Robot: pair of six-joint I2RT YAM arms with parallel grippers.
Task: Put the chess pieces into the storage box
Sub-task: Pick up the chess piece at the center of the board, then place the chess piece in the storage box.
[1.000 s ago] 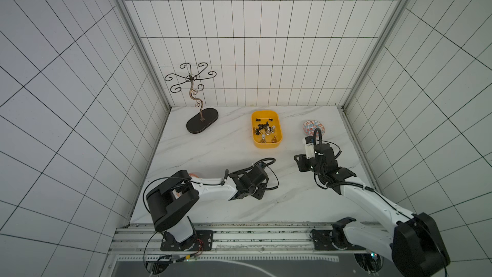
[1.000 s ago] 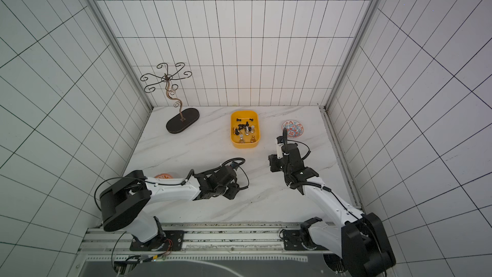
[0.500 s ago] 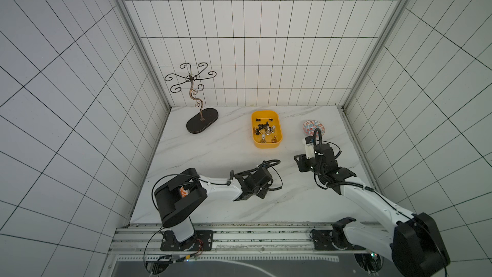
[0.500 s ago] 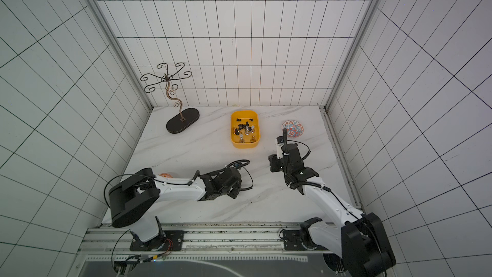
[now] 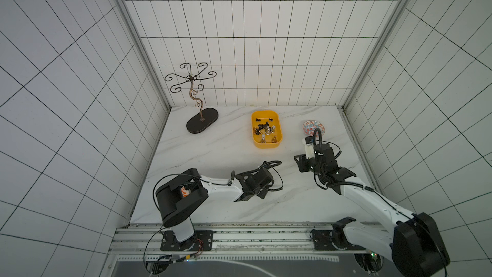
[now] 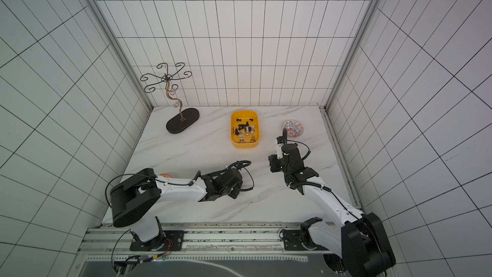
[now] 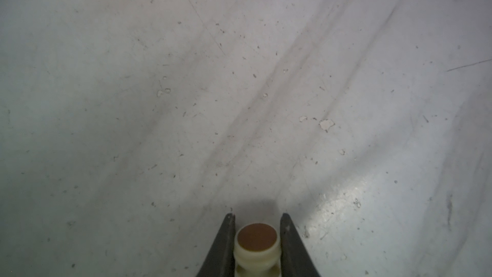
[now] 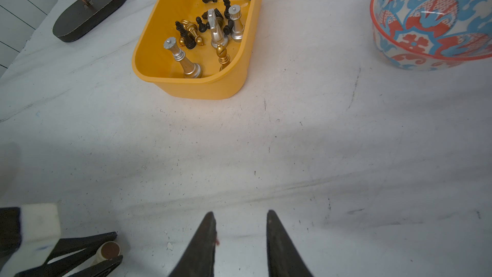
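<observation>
Your yellow box is holding black, silver and gold pieces; the cream piece is sitting clamped in the left gripper.

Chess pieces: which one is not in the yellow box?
The cream-white piece, between the left jaws; the other visible pieces lie inside the storage box.

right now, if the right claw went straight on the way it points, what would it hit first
Probably bare marble tabletop; the right claw tilts down, aimed between the storage box and patterned bowl. Depth is unclear.
</observation>
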